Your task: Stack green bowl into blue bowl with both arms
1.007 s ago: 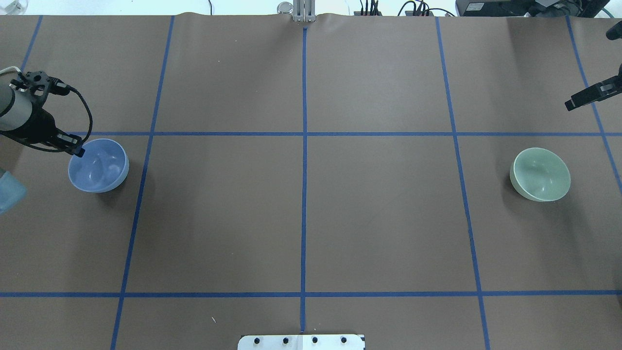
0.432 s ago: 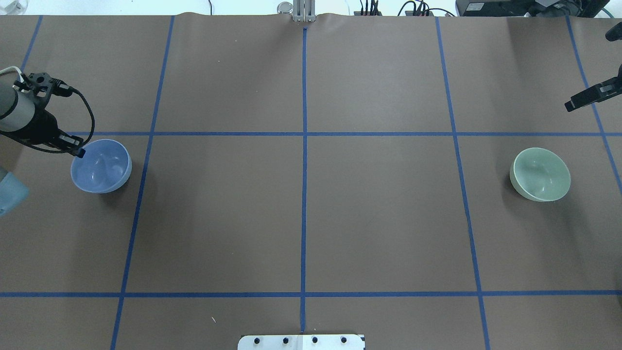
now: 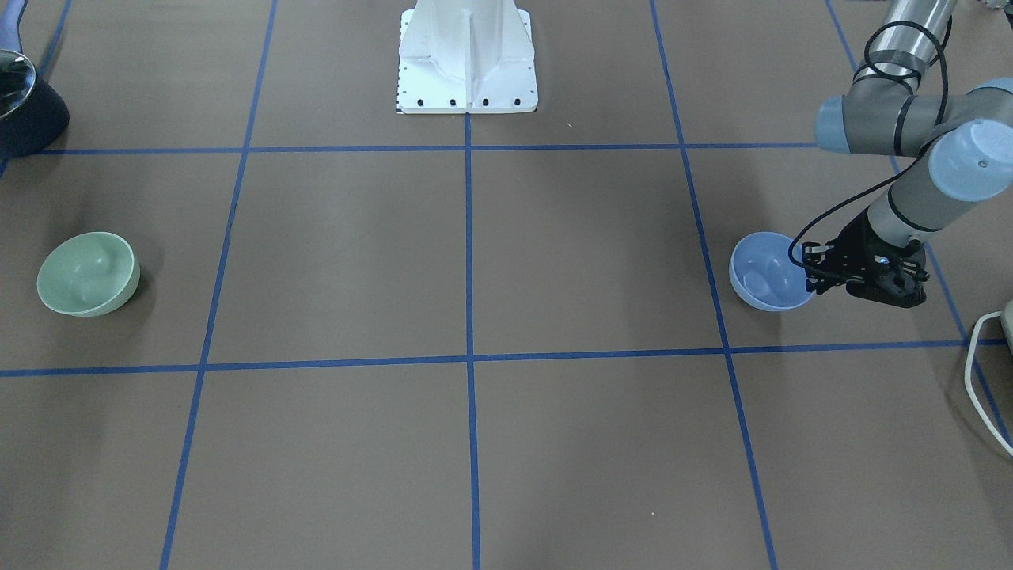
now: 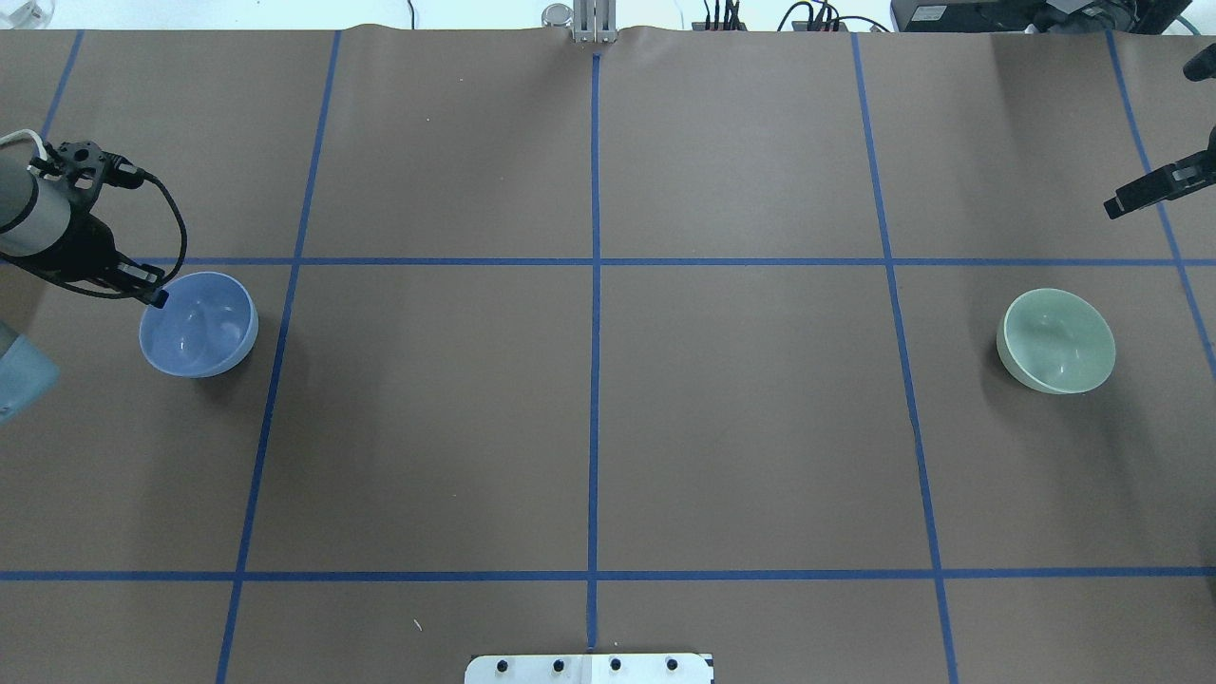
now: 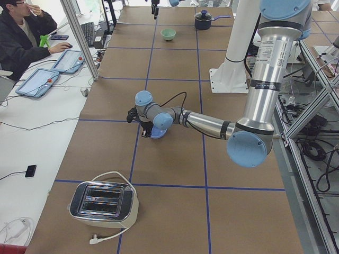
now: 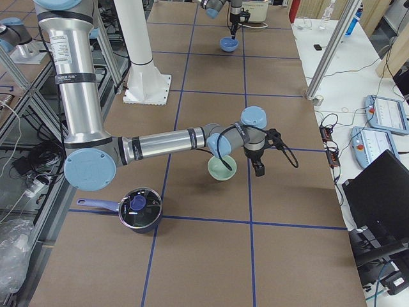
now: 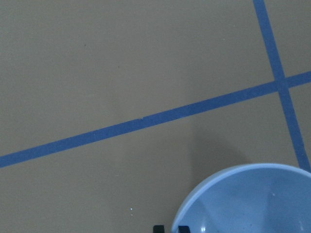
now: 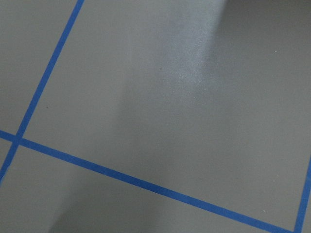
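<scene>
The blue bowl (image 4: 199,325) sits on the brown table at the far left of the overhead view; it also shows in the front view (image 3: 768,271) and the left wrist view (image 7: 252,204). My left gripper (image 4: 157,297) is shut on its back-left rim, one fingertip on each side of the rim. The green bowl (image 4: 1056,342) stands alone at the far right and also shows in the front view (image 3: 87,273). My right gripper (image 4: 1113,205) hangs above the table behind the green bowl, apart from it. It is open.
A black pot with a lid (image 6: 139,208) stands near the robot on the right arm's side. A toaster (image 5: 103,203) with a white cable stands at the table's left end. The white pedestal base (image 3: 467,55) is at the middle of the robot's edge.
The blue bowl and my left gripper have shifted slightly to the right. The right arm and the green bowl have not moved.
</scene>
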`<state>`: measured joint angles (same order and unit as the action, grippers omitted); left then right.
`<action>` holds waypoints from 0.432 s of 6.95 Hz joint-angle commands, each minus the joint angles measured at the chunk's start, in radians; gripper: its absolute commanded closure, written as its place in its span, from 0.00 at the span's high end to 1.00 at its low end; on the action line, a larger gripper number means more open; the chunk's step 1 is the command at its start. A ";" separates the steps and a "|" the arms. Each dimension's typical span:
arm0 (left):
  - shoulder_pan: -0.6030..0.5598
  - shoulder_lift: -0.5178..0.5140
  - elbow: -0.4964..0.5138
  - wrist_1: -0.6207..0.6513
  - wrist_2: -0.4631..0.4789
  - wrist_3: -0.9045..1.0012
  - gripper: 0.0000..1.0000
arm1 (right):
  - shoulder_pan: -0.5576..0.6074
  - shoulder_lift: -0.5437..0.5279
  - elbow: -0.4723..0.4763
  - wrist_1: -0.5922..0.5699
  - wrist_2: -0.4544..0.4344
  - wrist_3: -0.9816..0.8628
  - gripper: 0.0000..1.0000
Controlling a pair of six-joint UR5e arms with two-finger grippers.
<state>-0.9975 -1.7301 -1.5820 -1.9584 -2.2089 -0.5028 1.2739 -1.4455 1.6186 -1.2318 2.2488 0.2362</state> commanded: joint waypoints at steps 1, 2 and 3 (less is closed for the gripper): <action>0.002 0.000 0.002 0.000 0.000 0.000 0.22 | -0.001 -0.001 0.000 0.000 -0.002 0.000 1.00; 0.002 0.000 0.002 0.000 -0.002 0.000 0.13 | -0.001 -0.001 0.000 0.000 -0.002 -0.002 1.00; 0.002 0.000 -0.003 0.000 -0.009 0.000 0.00 | -0.001 -0.001 0.000 0.000 -0.002 0.000 1.00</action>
<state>-0.9957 -1.7303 -1.5810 -1.9589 -2.2118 -0.5030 1.2732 -1.4465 1.6184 -1.2318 2.2475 0.2356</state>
